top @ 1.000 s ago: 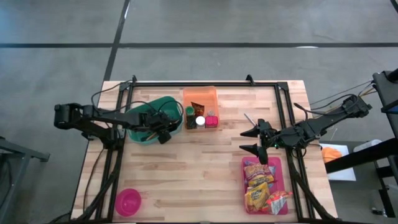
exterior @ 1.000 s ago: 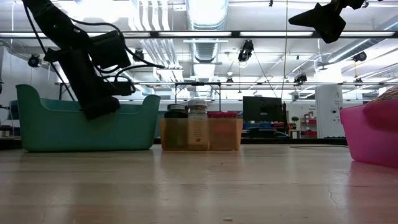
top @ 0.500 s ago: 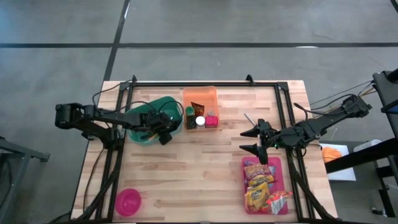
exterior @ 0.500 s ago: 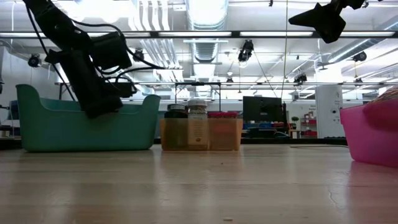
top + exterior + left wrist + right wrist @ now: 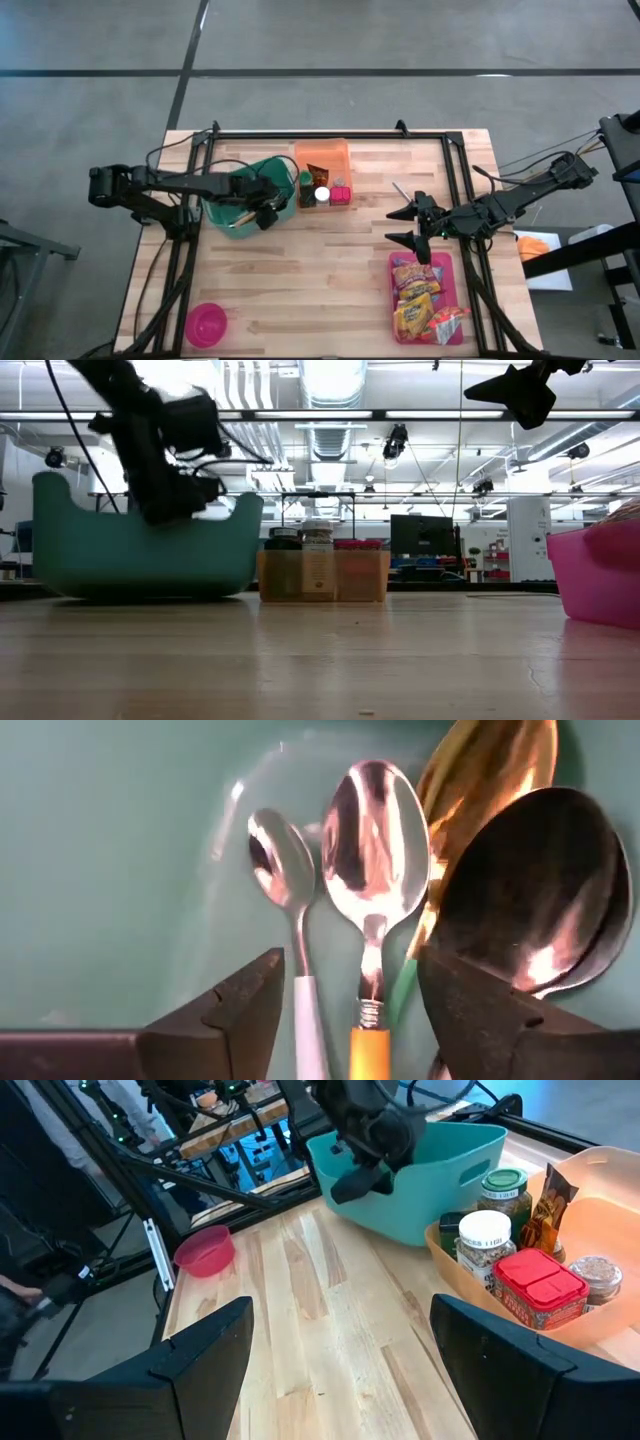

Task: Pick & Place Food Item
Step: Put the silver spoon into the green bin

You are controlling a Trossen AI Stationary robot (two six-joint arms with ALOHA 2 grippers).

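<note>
A teal tub [image 5: 245,195] stands at the table's far left and holds several spoons [image 5: 375,840]. My left gripper [image 5: 262,212] hangs open over the tub's inside, pointing steeply down, its fingers [image 5: 250,1010] on either side of two spoon handles and above them. In the low view the tub [image 5: 140,555] shows a rounded underside, tipped off flat. My right gripper [image 5: 405,225] waits open, high above the table's right side. Food packets [image 5: 420,300] lie in a pink tray [image 5: 395,262] near the right front. My left gripper stands open inside the tub near its near right wall [image 5: 420,1210]. Whether a finger touches that wall I cannot tell. It touches no spoon.
An orange bin [image 5: 322,150] with jars and a packet stands just right of the tub. A pink bowl [image 5: 207,325] sits at the near left corner. Bare wood lies across the table's middle.
My left gripper has gone up out of the tub's bottom. The tub has shifted with it: its rim stands higher in the low view and its underside now shows rounded, where before it sat flat. My right arm has kept still.
</note>
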